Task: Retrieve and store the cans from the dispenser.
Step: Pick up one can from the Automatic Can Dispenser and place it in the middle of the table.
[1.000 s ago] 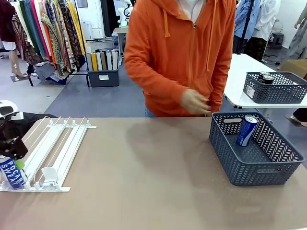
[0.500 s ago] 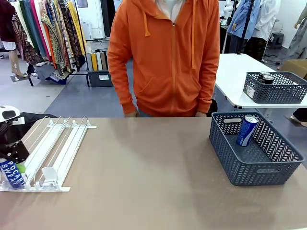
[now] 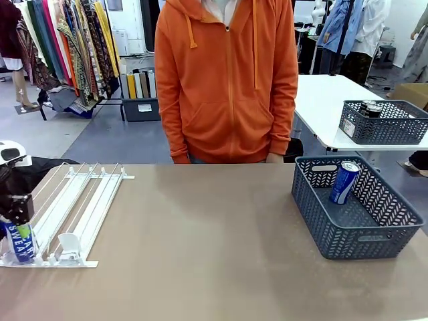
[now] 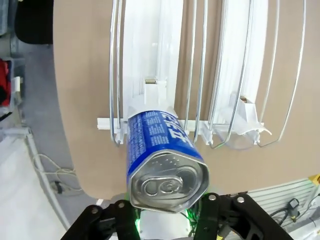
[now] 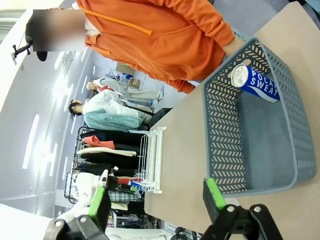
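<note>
Lower centre: blue can (image 4: 162,150), silver top toward the lens, seemingly pinched between the green pads of the hand (image 4: 165,212). Upper frame: white dispenser (image 4: 150,60) rails lying on brown bench (image 4: 80,75).

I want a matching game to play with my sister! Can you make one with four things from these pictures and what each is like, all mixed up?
Things:
A. left pincer
B. right pincer
C. dispenser
D. grey basket

What it is like:
1. open, holding nothing
2. white, with long rails
3. has a tilted blue can inside
4. shut on an upright blue can

Pairs: A-4, B-1, C-2, D-3
</note>
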Robot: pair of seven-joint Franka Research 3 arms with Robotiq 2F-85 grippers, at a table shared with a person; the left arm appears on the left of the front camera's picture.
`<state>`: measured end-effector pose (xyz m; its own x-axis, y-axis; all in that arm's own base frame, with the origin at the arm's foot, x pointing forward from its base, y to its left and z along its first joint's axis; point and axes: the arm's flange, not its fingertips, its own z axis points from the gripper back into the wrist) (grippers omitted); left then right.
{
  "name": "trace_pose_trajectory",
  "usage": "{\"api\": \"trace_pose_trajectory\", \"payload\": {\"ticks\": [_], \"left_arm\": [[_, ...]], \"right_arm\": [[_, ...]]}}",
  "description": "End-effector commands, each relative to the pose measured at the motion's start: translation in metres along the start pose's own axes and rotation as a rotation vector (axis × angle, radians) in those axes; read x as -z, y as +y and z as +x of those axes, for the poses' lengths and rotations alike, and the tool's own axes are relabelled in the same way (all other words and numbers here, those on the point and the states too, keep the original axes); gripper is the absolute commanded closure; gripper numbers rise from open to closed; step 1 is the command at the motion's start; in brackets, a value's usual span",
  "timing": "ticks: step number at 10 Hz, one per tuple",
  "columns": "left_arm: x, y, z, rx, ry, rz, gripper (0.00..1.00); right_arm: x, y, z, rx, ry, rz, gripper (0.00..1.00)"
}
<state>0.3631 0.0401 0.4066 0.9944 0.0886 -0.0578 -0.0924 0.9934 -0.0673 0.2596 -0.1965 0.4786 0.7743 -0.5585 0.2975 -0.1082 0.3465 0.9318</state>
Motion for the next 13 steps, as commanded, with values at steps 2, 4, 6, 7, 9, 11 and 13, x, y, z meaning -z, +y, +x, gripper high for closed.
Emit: {"api": "trace_pose_trajectory", "payload": {"ticks": [2,4,6,7,9,11,13], "left_arm": [[0.0053,0.0018,-0.0035,-0.033,-0.010,0.004,1.00],[0.0047,0.0023,-0.0040,-0.037,-0.008,0.006,1.00],[0.0012,0.0049,-0.0047,-0.039,-0.010,-0.001,1.00],[0.0008,0.0051,-0.0054,-0.040,-0.011,0.000,1.00],[0.0013,0.0038,-0.0053,-0.026,0.002,-0.010,1.00],[0.0012,0.0030,-0.0055,-0.016,0.009,-0.021,0.12],[0.0010,0.0040,-0.0064,-0.016,0.019,-0.029,0.00]], "right_arm": [[0.0017,0.0032,0.0027,-0.004,-0.016,0.021,0.00],[0.0017,0.0032,0.0027,-0.004,-0.016,0.021,0.00],[0.0017,0.0032,0.0027,-0.004,-0.016,0.021,0.00],[0.0017,0.0032,0.0027,-0.004,-0.016,0.021,0.00],[0.0017,0.0032,0.0027,-0.004,-0.016,0.021,0.00],[0.0017,0.0032,0.0027,-0.004,-0.016,0.021,0.00],[0.0017,0.0032,0.0027,-0.004,-0.016,0.021,0.00]]}}
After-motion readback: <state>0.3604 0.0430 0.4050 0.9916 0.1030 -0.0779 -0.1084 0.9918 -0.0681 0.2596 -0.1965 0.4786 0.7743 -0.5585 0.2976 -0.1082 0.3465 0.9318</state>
